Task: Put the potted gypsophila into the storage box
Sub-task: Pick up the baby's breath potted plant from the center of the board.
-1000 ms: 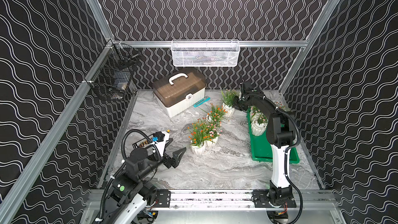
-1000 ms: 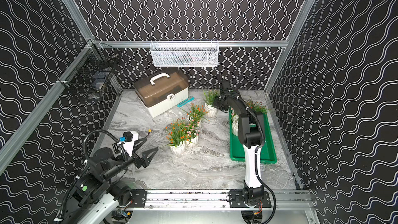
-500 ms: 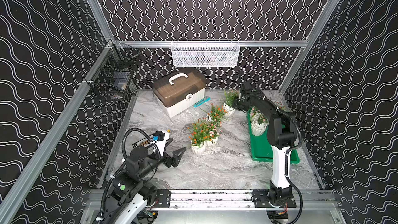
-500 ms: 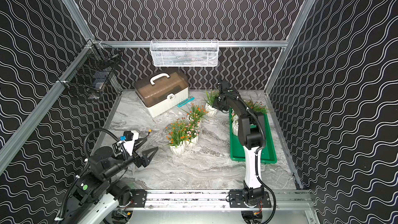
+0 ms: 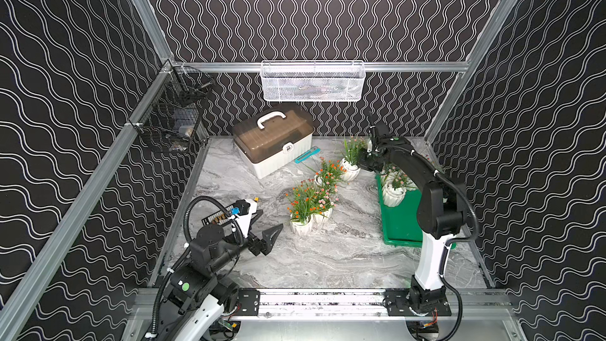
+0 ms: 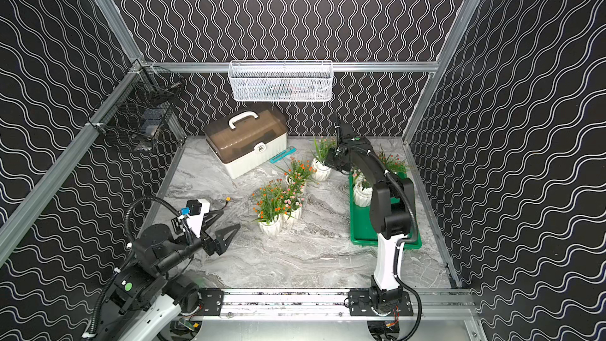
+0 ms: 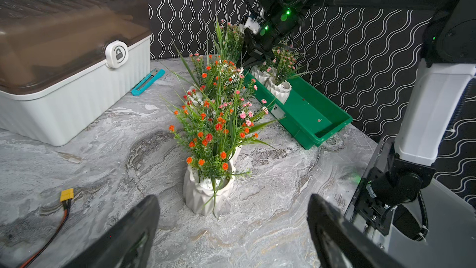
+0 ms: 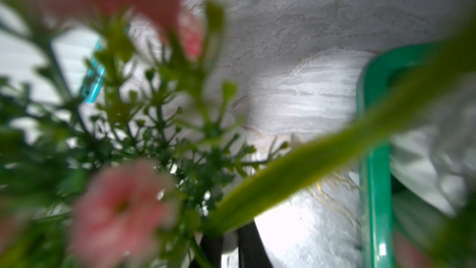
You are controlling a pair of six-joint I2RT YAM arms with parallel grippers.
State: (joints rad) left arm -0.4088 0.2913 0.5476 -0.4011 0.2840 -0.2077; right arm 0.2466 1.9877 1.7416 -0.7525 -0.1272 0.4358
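Note:
Several potted gypsophila stand mid-table: an orange-flowered pot (image 5: 301, 224) (image 7: 207, 189), a pink one (image 5: 323, 215) beside it, another (image 5: 324, 175) behind. My right gripper (image 5: 364, 164) (image 6: 332, 163) (image 7: 253, 59) is shut on the rim of the rearmost pot (image 5: 349, 171) (image 6: 320, 170), which sits just left of the storage box; in the right wrist view its gripper (image 8: 229, 250) shows dark fingers pinching a white edge behind blurred sprigs. The green storage box (image 5: 398, 224) (image 6: 364, 229) (image 7: 309, 114) (image 8: 374, 176) holds three pots (image 5: 393, 193) at its far end. My left gripper (image 5: 267, 224) (image 6: 226, 223) (image 7: 233, 199) is open, empty, near the front left.
A white case with a brown lid (image 5: 273, 145) stands at the back left, a teal utility knife (image 5: 306, 155) beside it. A white mesh basket (image 5: 313, 82) and a black wire basket (image 5: 170, 126) hang on the walls. A yellow-plug cable (image 7: 67, 194) lies by the left gripper.
The right gripper's jaws have closed on the rearmost pot's rim. The pot and the left arm have barely moved.

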